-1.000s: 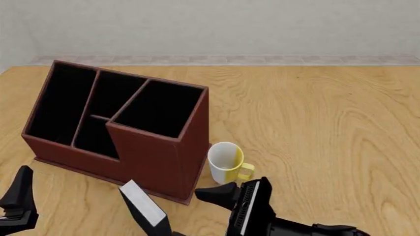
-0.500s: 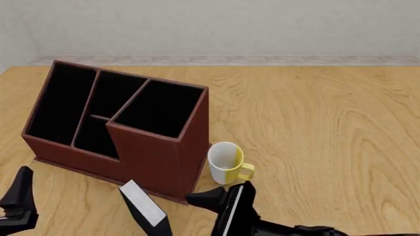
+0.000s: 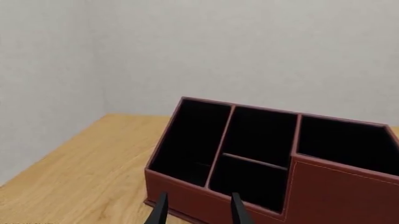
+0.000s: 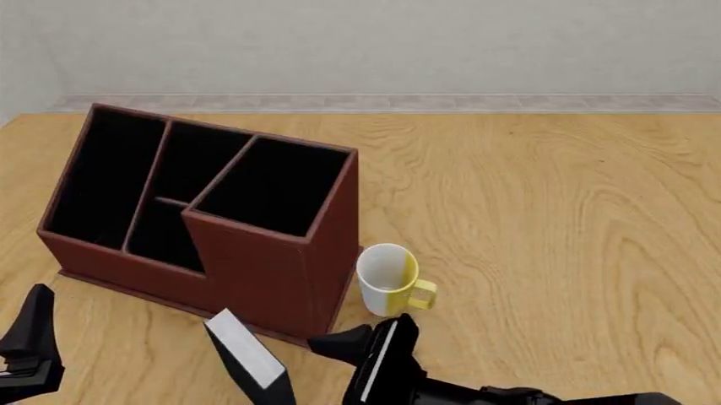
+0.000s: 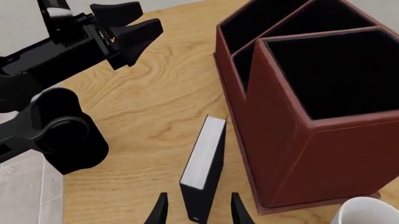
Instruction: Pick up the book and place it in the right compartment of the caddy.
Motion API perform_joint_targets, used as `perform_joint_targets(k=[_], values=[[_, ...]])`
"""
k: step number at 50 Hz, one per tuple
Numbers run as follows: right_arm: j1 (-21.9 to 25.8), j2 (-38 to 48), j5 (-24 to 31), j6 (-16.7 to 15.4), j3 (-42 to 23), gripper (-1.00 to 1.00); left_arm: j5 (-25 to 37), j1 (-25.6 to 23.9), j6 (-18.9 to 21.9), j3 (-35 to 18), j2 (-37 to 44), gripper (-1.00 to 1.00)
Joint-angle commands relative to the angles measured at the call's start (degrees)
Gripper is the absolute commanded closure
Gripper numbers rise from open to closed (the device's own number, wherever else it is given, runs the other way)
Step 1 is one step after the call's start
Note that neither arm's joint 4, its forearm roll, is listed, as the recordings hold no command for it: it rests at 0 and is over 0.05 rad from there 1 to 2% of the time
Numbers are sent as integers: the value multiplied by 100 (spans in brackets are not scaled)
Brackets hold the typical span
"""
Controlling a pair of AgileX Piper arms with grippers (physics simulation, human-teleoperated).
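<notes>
Wooden table: our open right gripper is beside the upright book, near the caddy; left gripper open too.

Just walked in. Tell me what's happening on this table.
The right claw is open and lined up on the upright book, its fingers still short of it and not yet closed. The book stands on the table just in front of the caddy, beside a mug. The left claw hangs open, holding nothing. The right compartment holds nothing yet.

Narrow gap between book and caddy
</notes>
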Motion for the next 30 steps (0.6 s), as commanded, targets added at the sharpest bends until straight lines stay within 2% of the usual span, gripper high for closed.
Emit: perform_joint_targets(k=[1,30], values=[[47,449,-259,97,-112,-100,-43,55,-2,36,-1,-100],[186,1184,-409,181,-528,-100,-14,179,-11,-13,-1,-100]])
